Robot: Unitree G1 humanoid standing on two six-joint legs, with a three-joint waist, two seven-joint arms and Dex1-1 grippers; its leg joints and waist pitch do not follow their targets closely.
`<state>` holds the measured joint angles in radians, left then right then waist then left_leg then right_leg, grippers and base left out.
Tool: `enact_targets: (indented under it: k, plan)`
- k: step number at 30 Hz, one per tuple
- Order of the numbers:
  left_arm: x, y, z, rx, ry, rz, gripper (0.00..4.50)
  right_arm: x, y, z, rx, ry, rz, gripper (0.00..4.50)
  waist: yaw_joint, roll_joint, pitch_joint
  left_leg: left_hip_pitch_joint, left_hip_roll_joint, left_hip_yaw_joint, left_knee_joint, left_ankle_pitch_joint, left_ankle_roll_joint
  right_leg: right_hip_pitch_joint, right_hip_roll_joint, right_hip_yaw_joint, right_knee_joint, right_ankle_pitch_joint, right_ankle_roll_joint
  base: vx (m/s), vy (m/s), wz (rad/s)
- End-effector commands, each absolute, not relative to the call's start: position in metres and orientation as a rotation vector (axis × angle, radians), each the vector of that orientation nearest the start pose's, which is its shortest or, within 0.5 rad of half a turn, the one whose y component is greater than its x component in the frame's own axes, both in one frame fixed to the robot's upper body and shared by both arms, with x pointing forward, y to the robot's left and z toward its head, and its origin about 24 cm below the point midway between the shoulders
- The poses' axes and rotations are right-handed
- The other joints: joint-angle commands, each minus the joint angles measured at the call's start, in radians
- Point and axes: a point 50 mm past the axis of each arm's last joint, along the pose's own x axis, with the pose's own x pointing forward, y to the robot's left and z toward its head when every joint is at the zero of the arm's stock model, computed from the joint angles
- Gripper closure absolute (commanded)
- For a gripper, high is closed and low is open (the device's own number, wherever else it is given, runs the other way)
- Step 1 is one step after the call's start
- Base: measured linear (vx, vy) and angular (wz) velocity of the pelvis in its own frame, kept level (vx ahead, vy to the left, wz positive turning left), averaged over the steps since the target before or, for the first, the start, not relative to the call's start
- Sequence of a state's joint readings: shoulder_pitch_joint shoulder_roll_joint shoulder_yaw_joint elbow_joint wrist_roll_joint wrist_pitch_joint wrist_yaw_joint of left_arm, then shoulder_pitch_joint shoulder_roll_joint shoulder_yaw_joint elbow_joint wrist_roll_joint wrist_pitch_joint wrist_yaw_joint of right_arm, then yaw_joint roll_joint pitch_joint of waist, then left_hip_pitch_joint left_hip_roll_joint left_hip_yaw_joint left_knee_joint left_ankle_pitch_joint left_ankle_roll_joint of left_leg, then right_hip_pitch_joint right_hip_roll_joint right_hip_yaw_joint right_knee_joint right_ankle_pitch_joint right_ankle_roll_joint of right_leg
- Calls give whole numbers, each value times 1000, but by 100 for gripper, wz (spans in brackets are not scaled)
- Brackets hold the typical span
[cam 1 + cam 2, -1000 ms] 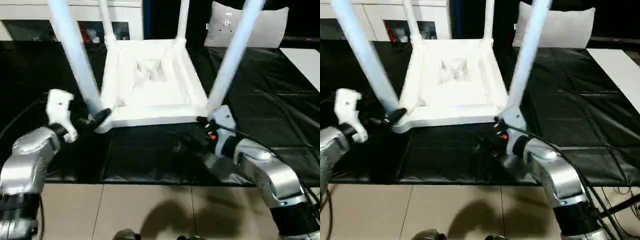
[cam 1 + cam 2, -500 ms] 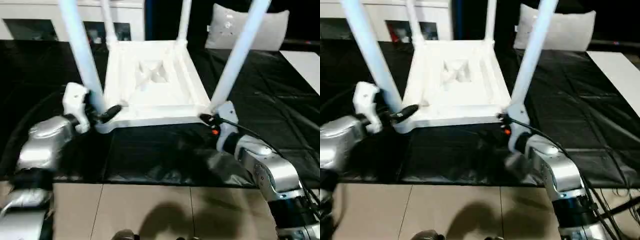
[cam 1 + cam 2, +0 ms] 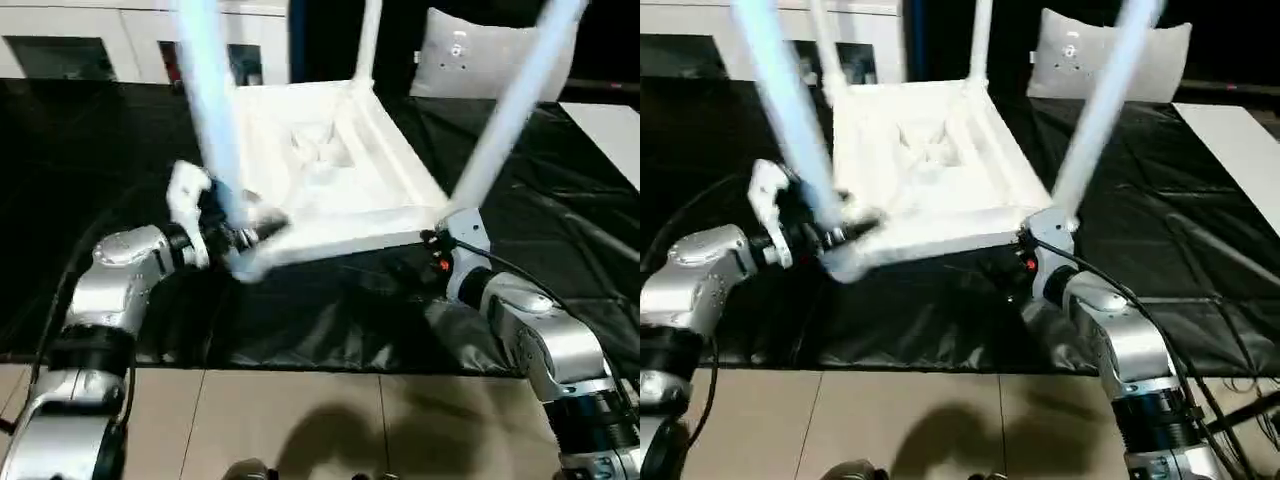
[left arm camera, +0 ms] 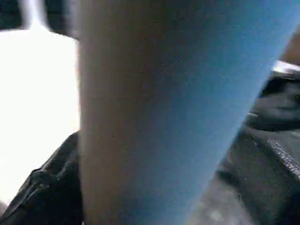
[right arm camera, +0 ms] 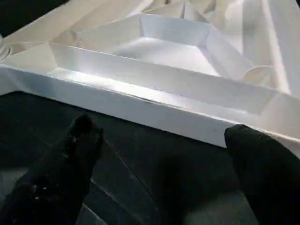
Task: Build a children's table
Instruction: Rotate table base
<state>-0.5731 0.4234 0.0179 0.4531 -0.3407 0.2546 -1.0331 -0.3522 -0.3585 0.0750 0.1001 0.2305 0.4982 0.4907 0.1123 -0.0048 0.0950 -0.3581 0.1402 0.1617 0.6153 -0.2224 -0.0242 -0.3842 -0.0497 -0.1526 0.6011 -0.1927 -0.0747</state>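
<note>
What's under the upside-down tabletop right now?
The tabletop lies ribbed side up on black sheeting; its near-left corner has swung closer. The sheeting beneath its middle is covered, so anything there cannot be seen.

home-like room: white glass-door cabinets, pillow, tiled floor

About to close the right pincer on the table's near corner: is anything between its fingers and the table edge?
Nothing visible stands in the way. The right pincer is open, its fingers spread just short of the upturned children's table's near edge. Between them lies the black floor sheet and nothing else.
</note>
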Motion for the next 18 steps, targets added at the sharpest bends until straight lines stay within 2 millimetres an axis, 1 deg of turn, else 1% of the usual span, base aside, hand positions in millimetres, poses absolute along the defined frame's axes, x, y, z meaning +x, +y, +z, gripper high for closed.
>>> enact_targets:
  k: [1, 2, 3, 4, 6, 7, 8, 10, 11, 12, 13, 14, 15, 16, 17, 18]
  plan:
    - [324, 168, 115, -22, 130, -1120, 6, 306, -171, 74, -91, 299, 556, 0, -2, -3, -75, 4, 123, -45, -76, 0, 63, 63, -166, 109, -56, -99, -147, 0, 0, 0]
    - [322, 166, 115, -21, 130, -1133, 6, 306, -171, 75, -94, 289, 560, 0, -3, -4, -73, 4, 122, -44, -77, -1, 68, 62, -163, 109, -60, -106, -145, 0, 0, 0]
    - [321, 162, 117, -30, 125, -1151, 6, 306, -172, 74, -115, 295, 559, 0, -3, -1, -74, 4, 120, -42, -75, -3, 69, 62, -162, 109, -61, -113, -143, 0, 0, 0]
    - [320, 162, 117, -31, 124, -1153, 6, 306, -173, 74, -119, 297, 555, 0, -3, -2, -73, 5, 120, -43, -75, -6, 68, 62, -162, 109, -62, -118, -142, 0, 0, 0]
    - [317, 152, 121, -56, 111, -1189, 6, 311, -179, 68, -181, 339, 486, 0, -6, -7, -72, 7, 120, -42, -77, -10, 63, 61, -157, 107, -66, -141, -140, 0, 0, 0]
    - [316, 148, 122, -63, 106, -1205, 6, 312, -181, 65, -192, 373, 459, 0, -6, -5, -70, 9, 118, -41, -78, -15, 55, 60, -157, 108, -69, -160, -144, 0, 0, 0]
    - [314, 145, 123, -66, 105, -1219, 6, 312, -181, 63, -184, 409, 454, 0, -4, -7, -71, 9, 116, -39, -76, -15, 54, 62, -158, 109, -70, -168, -144, 0, 0, 0]
    - [310, 140, 123, -74, 108, -1246, 6, 313, -182, 62, -189, 436, 452, 0, -4, -7, -71, 5, 117, -40, -76, -11, 60, 65, -158, 108, -69, -169, -142, 0, 0, 0]
    - [303, 134, 124, -89, 112, -1286, 6, 316, -183, 60, -220, 449, 446, 0, -7, -7, -75, 6, 120, -41, -75, 1, 62, 64, -158, 108, -61, -148, -143, 0, 0, 0]
    - [301, 133, 124, -94, 113, -1297, 6, 316, -183, 60, -231, 449, 444, 0, -7, -7, -75, 5, 119, -41, -75, 9, 64, 64, -157, 107, -62, -139, -145, 0, 0, 0]
    - [295, 128, 126, -103, 116, -1332, 6, 318, -183, 59, -253, 443, 445, 0, -7, -8, -75, 4, 120, -40, -74, 20, 67, 64, -156, 108, -57, -120, -148, 0, 0, 0]
    - [292, 125, 127, -108, 117, -1354, 6, 320, -183, 59, -258, 440, 445, 0, -9, -8, -75, 3, 119, -39, -73, 22, 69, 64, -157, 108, -57, -113, -152, 0, 0, 0]
    - [289, 123, 127, -112, 119, -1367, 6, 321, -183, 59, -257, 438, 444, 0, -9, -9, -74, 4, 115, -37, -72, 27, 77, 64, -155, 109, -59, -109, -154, 0, 0, 0]
    - [286, 120, 128, -115, 122, -1386, 6, 323, -182, 59, -255, 434, 442, 0, -11, -10, -75, 4, 116, -37, -72, 29, 78, 64, -156, 109, -56, -103, -157, 0, 0, 0]
    - [283, 117, 128, -117, 124, -1401, 6, 324, -181, 59, -255, 430, 443, 0, -12, -8, -75, 2, 114, -36, -71, 33, 84, 65, -154, 108, -57, -97, -159, 0, 0, 0]
    - [279, 112, 129, -119, 125, -1420, 6, 327, -178, 59, -254, 428, 444, 0, -17, -17, -72, -3, 113, -37, -73, 25, 88, 70, -155, 107, -61, -119, -153, 0, 0, 0]
